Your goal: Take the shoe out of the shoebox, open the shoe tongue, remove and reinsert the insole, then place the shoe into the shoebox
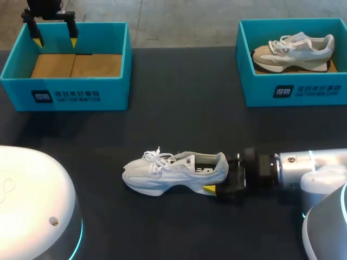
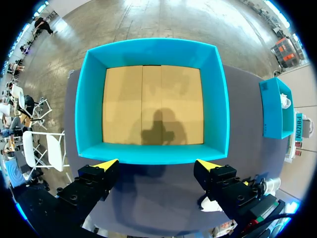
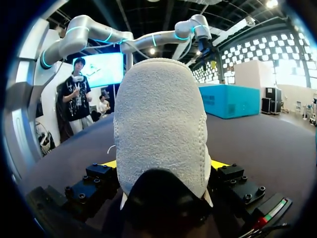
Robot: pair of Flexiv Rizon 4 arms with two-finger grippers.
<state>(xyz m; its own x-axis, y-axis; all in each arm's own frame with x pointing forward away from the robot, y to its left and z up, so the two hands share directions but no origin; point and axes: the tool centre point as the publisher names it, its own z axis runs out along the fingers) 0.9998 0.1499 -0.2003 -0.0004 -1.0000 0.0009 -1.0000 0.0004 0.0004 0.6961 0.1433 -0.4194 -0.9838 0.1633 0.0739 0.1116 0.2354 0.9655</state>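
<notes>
A white sneaker stands upright on the dark table, toe to the left, laces loose. My right gripper sits at its heel, open, one yellow tip showing under the heel's near side. In the right wrist view the heel fills the gap between the spread fingers of that gripper. The empty teal shoebox with a cardboard floor stands at the far left. My left gripper hangs open above its front part, holding nothing. In the left wrist view this gripper looks down into the box.
A second teal box at the far right holds a beige and white shoe; it also shows past the left gripper as a box. Bare dark table lies between the two boxes and the sneaker.
</notes>
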